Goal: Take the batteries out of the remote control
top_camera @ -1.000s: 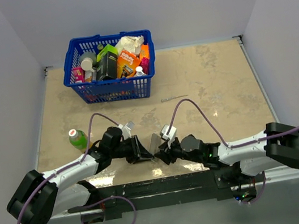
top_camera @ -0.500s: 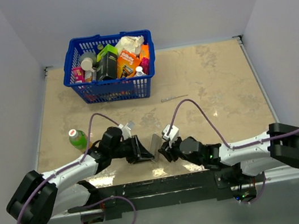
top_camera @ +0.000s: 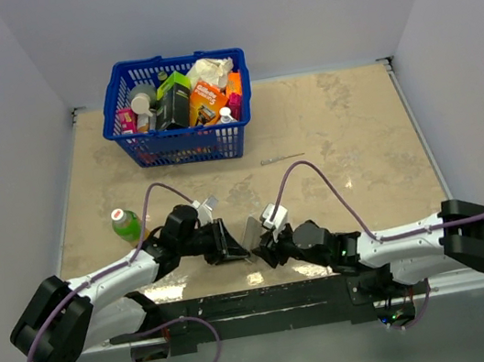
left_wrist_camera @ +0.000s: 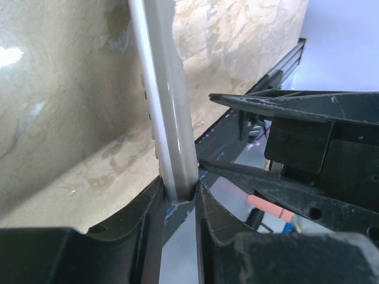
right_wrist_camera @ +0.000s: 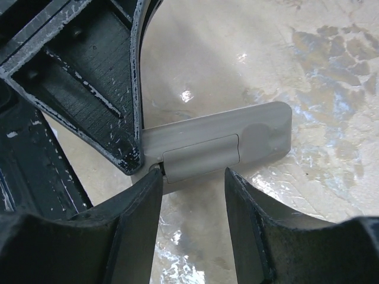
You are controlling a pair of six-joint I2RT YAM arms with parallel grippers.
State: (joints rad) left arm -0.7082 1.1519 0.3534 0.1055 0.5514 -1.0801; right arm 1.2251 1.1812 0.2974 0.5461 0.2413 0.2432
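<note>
Remote control (top_camera: 251, 232) sits low over the near edge of the worktop (top_camera: 354, 125), between the two arms and turned on edge. Whether its far end touches the surface cannot be told.

The left tool (top_camera: 238, 247) is clamped narrow on one end of it. In the left wrist view its fingers (left_wrist_camera: 151, 207) pinch the slim grey bar edge-on, and the bar runs straight away from them.

The right tool (top_camera: 262, 254) stands partly spread at the remote control's lower edge and grips nothing. Its fingers (right_wrist_camera: 139, 219) straddle the back of the bar. The finger on the left of that view touches a corner of the battery cover (right_wrist_camera: 201, 157) (a small grey panel, still seated flush in the back).

At the far left of the worktop stands a blue basket (top_camera: 122, 103) packed with boxes and bottles. A green bottle (top_camera: 126, 224) stands upright near the left arm. A thin grey stick (top_camera: 282, 158) lies flat just in front of the basket, well apart from both tools.
</note>
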